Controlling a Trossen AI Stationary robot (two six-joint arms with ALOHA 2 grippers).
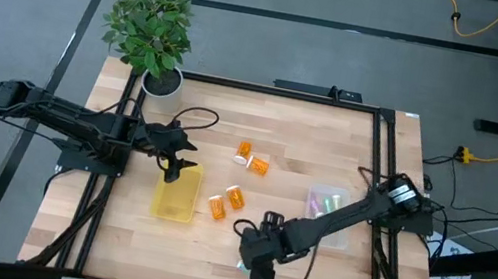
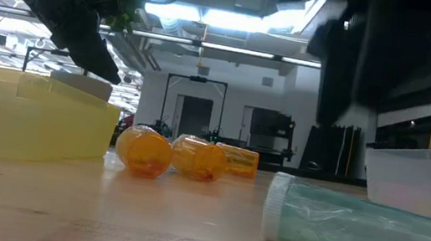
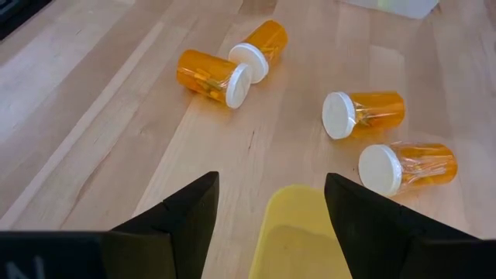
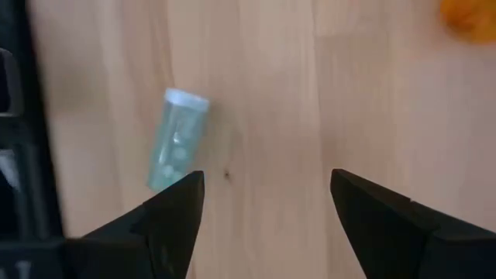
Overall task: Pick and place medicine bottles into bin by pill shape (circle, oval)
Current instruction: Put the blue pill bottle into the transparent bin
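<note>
Near the table's front edge, under the right gripper [image 4: 267,225] with fingers spread and empty: green vial [image 4: 175,139] on its side on pale wood, clear in the right wrist and low views but almost hidden below the arm from above. Over the yellow bin [image 1: 176,193], left gripper [image 3: 271,221] spread, empty; beyond it four orange bottles [image 3: 214,76] lying white-capped, translucent. Beside the right arm, clear bin [image 1: 329,206], contents hard to make out.

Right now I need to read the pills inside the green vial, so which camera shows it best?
The low view: the green vial lies close, side on, pills faintly visible. The right wrist view shows it smaller, from above; the high view nearly hides it; the left wrist view misses it.
</note>
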